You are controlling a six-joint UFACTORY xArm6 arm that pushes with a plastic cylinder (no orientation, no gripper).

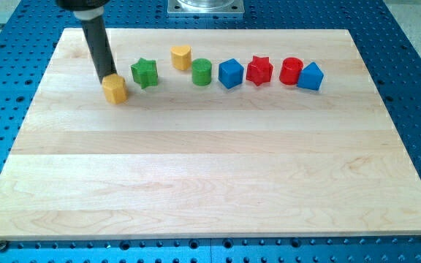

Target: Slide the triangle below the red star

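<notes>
1. Right now my tip (108, 76) rests at the upper edge of the yellow hexagonal block (114, 89), touching or just short of it at about 11 o'clock; which of the two I cannot tell.
2. No hand or jaw ends the arm, only the dark rod (97, 44), so nothing is spread, pressed together or pinching.
3. At 3 o'clock from the yellow hexagon run the green star (145, 73), green cylinder (202, 72), blue cube (230, 74), red star (259, 71), red cylinder (291, 71) and blue triangular block (310, 77).
4. That blue triangular block touches the red cylinder at its 3 o'clock and sits at roughly 3 o'clock of the red star, level with it.
5. A yellow heart-like block (180, 57) lies at 11 o'clock of the green cylinder.
6. All rest on the wooden board (210, 175).
</notes>
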